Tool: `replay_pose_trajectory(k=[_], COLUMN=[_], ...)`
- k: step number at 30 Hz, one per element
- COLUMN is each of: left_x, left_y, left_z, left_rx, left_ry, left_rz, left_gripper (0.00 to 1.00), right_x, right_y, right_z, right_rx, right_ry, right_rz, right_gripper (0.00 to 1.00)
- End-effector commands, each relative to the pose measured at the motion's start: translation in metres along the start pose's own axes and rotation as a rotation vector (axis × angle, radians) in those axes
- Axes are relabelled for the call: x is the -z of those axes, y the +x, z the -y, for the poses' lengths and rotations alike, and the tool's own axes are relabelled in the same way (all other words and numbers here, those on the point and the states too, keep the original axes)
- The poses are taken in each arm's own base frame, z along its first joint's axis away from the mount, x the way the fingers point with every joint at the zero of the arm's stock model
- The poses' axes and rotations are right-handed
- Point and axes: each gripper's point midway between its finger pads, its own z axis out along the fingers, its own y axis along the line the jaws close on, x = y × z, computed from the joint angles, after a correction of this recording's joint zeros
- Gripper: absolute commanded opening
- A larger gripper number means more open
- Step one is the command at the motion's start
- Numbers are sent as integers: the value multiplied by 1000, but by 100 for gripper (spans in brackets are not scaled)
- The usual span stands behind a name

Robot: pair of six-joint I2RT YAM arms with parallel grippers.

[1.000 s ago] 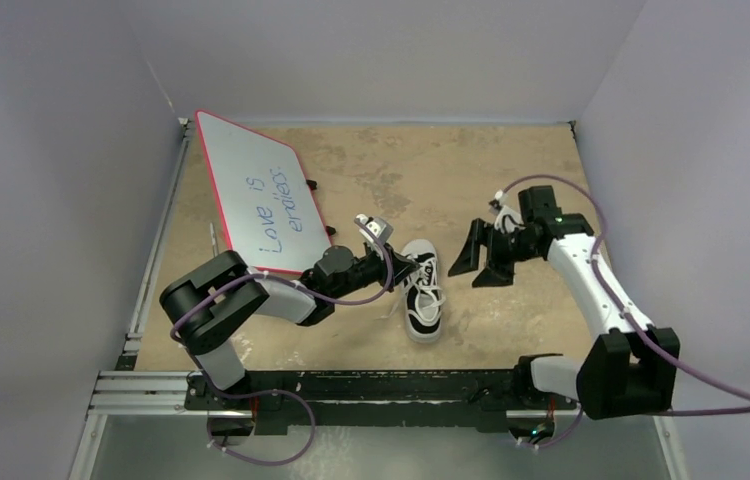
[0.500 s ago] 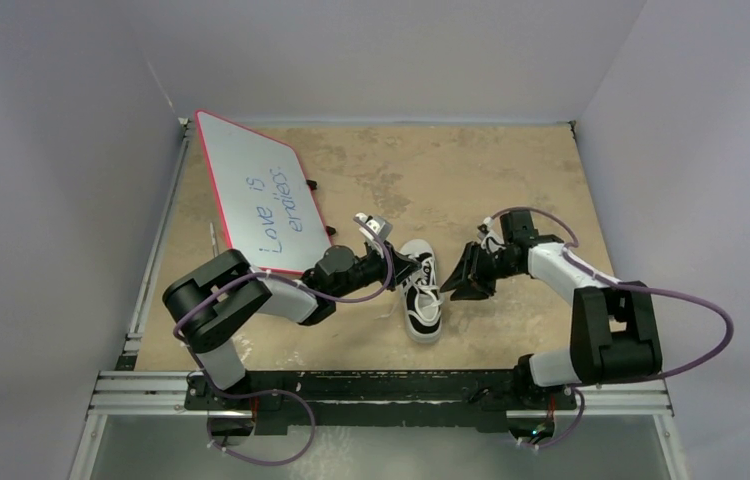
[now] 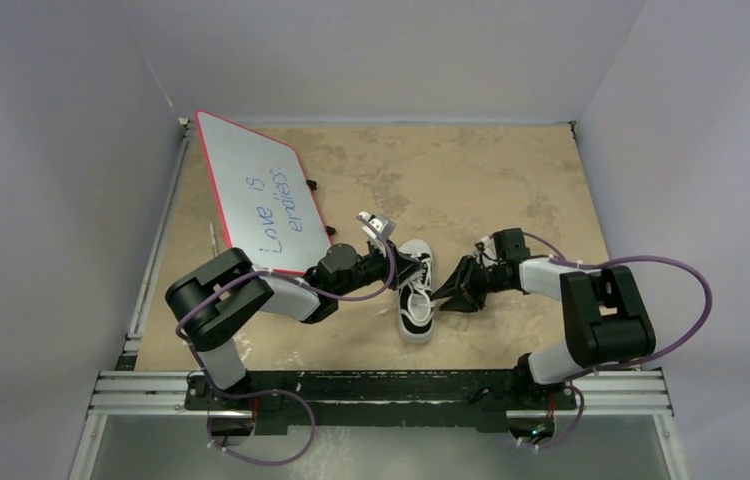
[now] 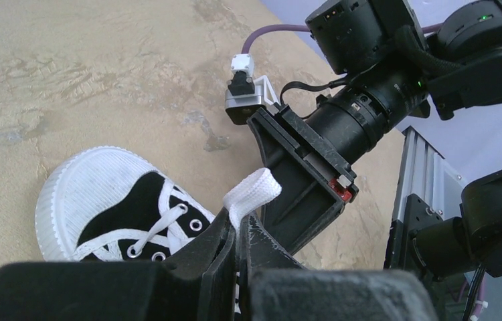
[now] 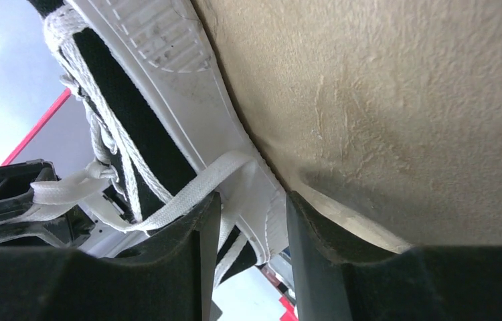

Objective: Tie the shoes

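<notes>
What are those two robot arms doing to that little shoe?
They are working on tying a small black-and-white sneaker that lies on the table. The left gripper has its jaws shut on the end of a white lace. The right gripper is low beside the shoe's sole with its jaws open, and a second lace strand runs right by them. No finished bow shows yet.

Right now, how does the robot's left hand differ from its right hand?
The left hand is shut; the right hand is open. The left hand pinches a flat white lace; the right hand grips nothing. Both flank the black-and-white canvas sneaker.
</notes>
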Motion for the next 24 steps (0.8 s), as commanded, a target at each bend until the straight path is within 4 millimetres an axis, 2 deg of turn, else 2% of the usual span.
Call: replay_pose_trajectory(k=[1,4,9,13,15,18,21,23,24], left_x=[-5,-5,-2,3,7,11,16,18,19], left_y=[-21,-20,-21,-20,-18,-19,-20,-20,-20], left_z=[16,18,18,15,14,15,16,18,18], left_rx=[-1,0,4,5,3,4,6,4,3], left_ry=[56,57,51,29,26,26,24,27,27], left_rz=[58,59,63,63,58,60,62,58,57], left_gripper=[0,0,0,0,0,0,0,0,0], right_x=[-2,-4,-5,0,10,35,57,48,48], right_y=[1,2,2,6,9,-10,-18,-11,-8], right_z=[-15,-19,-16,-4,17,42,60,56,57], right_rx=[-41,-91,-193,-196,-170,7,121,159,172], right_ry=[-91,-134,-140,-40,114,355,512,484,535], right_rz=[19,22,66,73,93,191,237,211,198], right_gripper=[42,35,0,0,0,0,0,0,3])
